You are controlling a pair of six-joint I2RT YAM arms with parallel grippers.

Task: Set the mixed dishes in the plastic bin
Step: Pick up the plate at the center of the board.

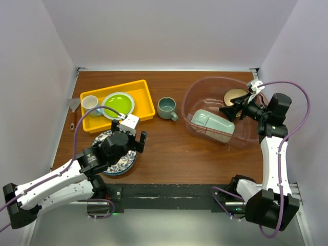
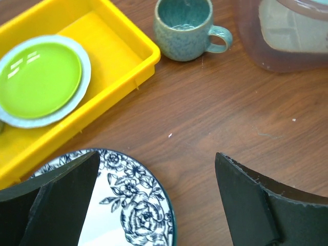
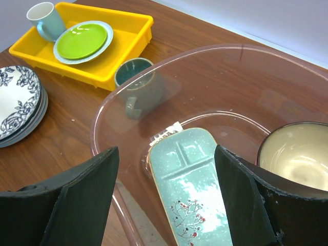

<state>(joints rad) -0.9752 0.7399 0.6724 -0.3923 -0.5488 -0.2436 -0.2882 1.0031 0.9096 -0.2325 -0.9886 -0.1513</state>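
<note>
Table (image 1: 169, 154): brown wood, everything sits on it.

Bin (image 1: 215, 78): clear, pinkish, far right. Holds two dishes so far.

Yellow tray (image 1: 149, 100): far left, holds a green plate (image 1: 118, 105) and a white cup (image 1: 90, 102).

Plate stack (image 1: 123, 163): near left, just in front of the yellow tray, blue-patterned plate on top (lower plates not identifiable). Not in the bin.

Mint tray (image 1: 211, 124): inside the bin, along its near side.

Bowl (image 1: 234, 95): inside the bin, far right corner, upright.

Mug (image 1: 166, 107): upright on the table between yellow tray and bin, just beside the bin, handle toward it. Not in the bin.

Left gripper (image 2: 156, 169): above the plate stack's edge, jaws wide apart, nothing between them.

Right gripper (image 3: 166, 159): over the bin, bowl beside one finger, jaws apart, holding nothing.
</note>
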